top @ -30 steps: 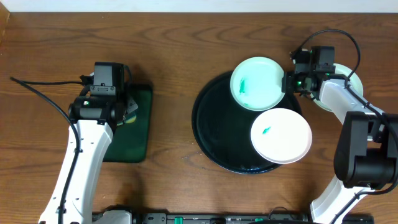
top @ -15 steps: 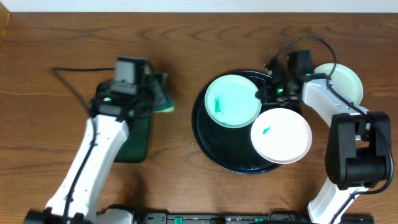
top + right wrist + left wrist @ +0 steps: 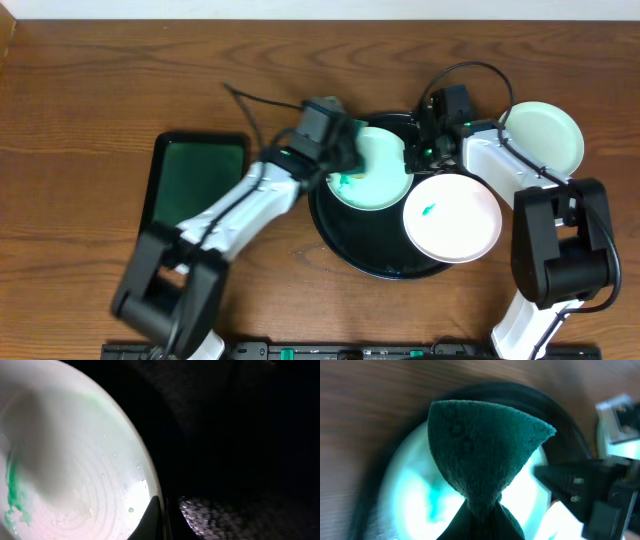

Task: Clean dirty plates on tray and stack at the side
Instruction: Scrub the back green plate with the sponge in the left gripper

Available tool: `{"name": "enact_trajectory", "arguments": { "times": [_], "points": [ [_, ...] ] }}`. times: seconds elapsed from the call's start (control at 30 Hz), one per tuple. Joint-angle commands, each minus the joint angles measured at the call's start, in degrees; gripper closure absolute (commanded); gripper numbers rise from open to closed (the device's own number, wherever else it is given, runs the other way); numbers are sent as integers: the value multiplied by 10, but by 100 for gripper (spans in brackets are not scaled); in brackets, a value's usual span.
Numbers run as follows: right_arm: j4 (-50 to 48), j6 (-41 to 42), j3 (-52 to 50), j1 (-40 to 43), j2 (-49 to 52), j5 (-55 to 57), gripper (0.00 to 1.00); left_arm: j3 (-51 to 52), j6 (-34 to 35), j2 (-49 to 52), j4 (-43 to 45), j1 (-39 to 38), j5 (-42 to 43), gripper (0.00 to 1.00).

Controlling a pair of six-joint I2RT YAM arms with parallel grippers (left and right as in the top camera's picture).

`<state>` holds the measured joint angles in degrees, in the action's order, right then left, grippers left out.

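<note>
Step in hand: wiping the small round pale-mint plate with a teal-green smear [image 3: 380,180], which lies in the upper part of the large round glossy black tray [image 3: 350,235]
Left gripper [image 3: 338,150]: pinching a dark-green textured cloth pad [image 3: 480,455], held over the smeared plate's left half, by the black tray's upper-left rim
Right gripper [image 3: 422,152]: pressed together on the smeared plate's right rim, at the black tray's upper-right edge; the wrist view shows one finger [image 3: 152,516] lying on that rim
Dirt: the smear [image 3: 347,181] sits on the side of the plate nearest the black tray's left rim, just below the pad
Other plates: a white plate with a small teal spot [image 3: 452,217] overlaps the black tray's lower-right rim; a clean-looking pale-mint plate [image 3: 545,138] lies on the brown wooden table [image 3: 100,80], right of the black tray and apart from it
Dark-green rectangular tray [image 3: 197,195]: well to the left of the black tray
Doing it well: press the pad flat onto the smear and drag it toward the plate's middle, not off the edge onto the black tray; the right grip should hold the rim firmly, since the plate would likely skate on the glossy surface
Watch for: the pad brushing the right finger, and streaks left near the rim
</note>
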<state>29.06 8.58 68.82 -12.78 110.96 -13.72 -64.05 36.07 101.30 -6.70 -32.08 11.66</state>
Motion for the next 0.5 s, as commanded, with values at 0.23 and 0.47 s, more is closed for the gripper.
{"name": "enact_trajectory", "arguments": {
  "times": [0.23,0.47],
  "points": [
    [2,23,-2,-15,-11,19,99,2,17,103,20,-60,-142,92],
    [3,23,-4,-15,-11,19,99,1,9,100,-61,-58,-339,93]
  ]
}}
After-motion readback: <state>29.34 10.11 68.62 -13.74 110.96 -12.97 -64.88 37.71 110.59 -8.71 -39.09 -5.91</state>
